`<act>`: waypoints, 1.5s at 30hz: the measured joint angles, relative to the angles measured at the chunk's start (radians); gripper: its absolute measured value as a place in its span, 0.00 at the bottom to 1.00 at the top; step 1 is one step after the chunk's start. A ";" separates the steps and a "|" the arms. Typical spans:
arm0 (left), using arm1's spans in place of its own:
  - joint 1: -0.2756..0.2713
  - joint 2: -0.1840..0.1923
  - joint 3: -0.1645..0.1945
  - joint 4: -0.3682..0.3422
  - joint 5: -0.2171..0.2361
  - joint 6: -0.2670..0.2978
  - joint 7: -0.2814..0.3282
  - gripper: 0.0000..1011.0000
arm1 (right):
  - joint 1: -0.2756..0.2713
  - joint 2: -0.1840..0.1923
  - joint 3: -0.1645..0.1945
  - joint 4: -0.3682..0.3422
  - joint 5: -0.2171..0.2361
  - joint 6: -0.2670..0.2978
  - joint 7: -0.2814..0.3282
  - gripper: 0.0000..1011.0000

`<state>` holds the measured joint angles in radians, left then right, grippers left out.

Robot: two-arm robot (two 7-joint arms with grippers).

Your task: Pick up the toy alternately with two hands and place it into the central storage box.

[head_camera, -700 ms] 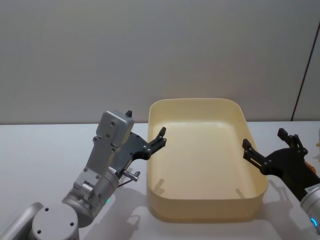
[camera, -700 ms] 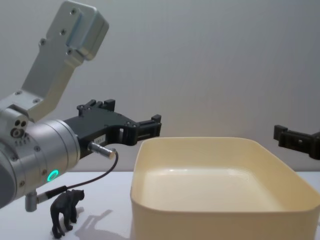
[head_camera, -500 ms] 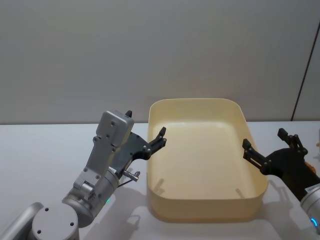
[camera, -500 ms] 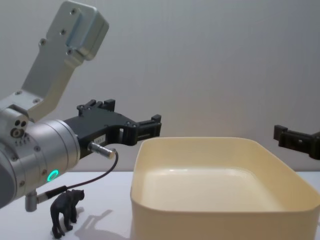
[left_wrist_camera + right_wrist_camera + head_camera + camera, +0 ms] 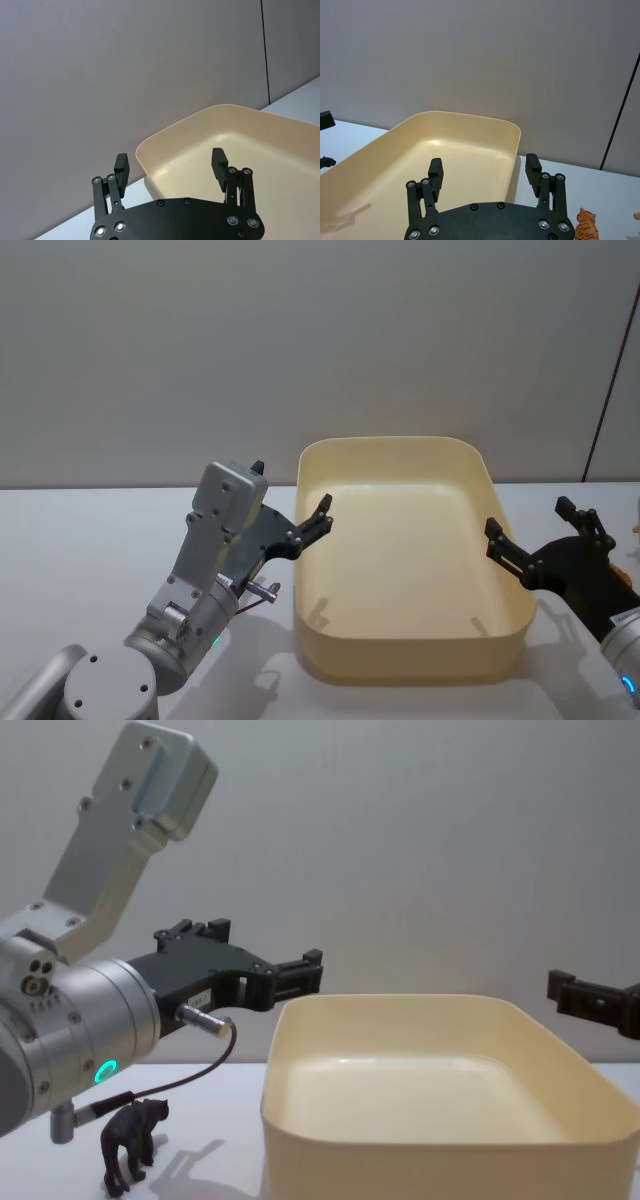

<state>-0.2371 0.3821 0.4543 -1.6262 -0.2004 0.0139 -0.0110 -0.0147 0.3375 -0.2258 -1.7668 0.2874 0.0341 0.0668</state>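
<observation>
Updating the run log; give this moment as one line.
left gripper: open, at box's left edge | right gripper: open, at box's right edge | storage box: empty | black toy: on table | tiger toy: on table

Cream box (image 5: 410, 658) central; black toy (image 5: 130, 1140) standing left

No text, label, brand, number or sign can be read anywhere, neither on the cream-yellow storage box (image 5: 410, 658), the left pincer (image 5: 170, 161), the right pincer (image 5: 484, 166), nor the white table (image 5: 90, 540).
</observation>
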 joint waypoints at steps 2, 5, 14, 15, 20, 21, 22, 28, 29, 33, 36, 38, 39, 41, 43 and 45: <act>0.000 0.000 0.000 0.000 0.000 0.000 0.000 0.99 | 0.000 0.000 0.000 0.000 0.000 0.000 0.000 0.99; 0.000 0.000 0.000 0.000 0.000 0.000 0.000 0.99 | 0.000 0.000 0.000 0.000 0.000 0.000 0.000 0.99; 0.000 0.000 0.000 0.000 0.000 0.000 0.000 0.99 | 0.000 0.000 0.000 0.000 0.000 0.000 0.000 0.99; 0.000 0.000 0.000 0.000 0.000 0.000 0.000 0.99 | 0.000 0.000 0.000 0.000 0.000 0.000 0.000 0.99; 0.000 0.000 0.000 0.000 0.000 0.000 0.000 0.99 | 0.000 0.000 0.000 0.000 0.000 0.000 0.000 0.99; 0.000 0.000 0.000 0.000 0.000 0.000 0.000 0.99 | 0.000 0.000 0.000 0.000 0.000 0.000 0.000 0.99; 0.000 0.000 0.000 0.000 0.000 0.000 0.000 0.99 | 0.000 0.000 0.000 0.000 0.000 0.000 0.000 0.99; 0.000 0.000 0.000 0.000 0.000 0.000 0.000 0.99 | 0.000 0.000 0.000 0.000 0.000 0.000 0.000 0.99; 0.000 0.000 0.000 0.000 0.000 0.000 0.000 0.99 | 0.000 0.000 0.000 0.000 0.000 0.000 0.000 0.99; 0.000 0.000 0.000 0.000 0.000 0.000 0.000 0.99 | 0.000 0.000 0.000 0.000 0.000 0.000 0.000 0.99; 0.000 0.000 0.000 0.000 0.000 0.000 0.000 0.99 | 0.000 0.000 0.000 0.000 0.000 0.000 0.000 0.99; 0.000 0.000 0.000 0.000 0.000 0.000 0.000 0.99 | 0.000 0.000 0.000 0.000 0.000 0.000 0.000 0.99; 0.000 0.000 0.000 0.000 0.000 0.000 0.000 0.99 | 0.000 0.000 0.000 0.000 0.000 0.000 0.000 0.99; 0.000 0.000 0.000 0.000 0.000 0.000 0.000 0.99 | 0.000 0.000 0.000 0.000 0.000 0.000 0.000 0.99; 0.000 0.000 0.000 0.000 0.000 0.000 0.000 0.99 | 0.000 0.000 0.000 0.000 0.000 0.000 0.000 0.99; 0.000 0.000 0.000 0.000 0.000 0.000 0.000 0.99 | 0.000 0.000 0.000 0.000 0.000 0.000 0.000 0.99</act>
<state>-0.2371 0.3821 0.4542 -1.6262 -0.2004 0.0138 -0.0110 -0.0147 0.3375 -0.2258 -1.7667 0.2874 0.0341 0.0668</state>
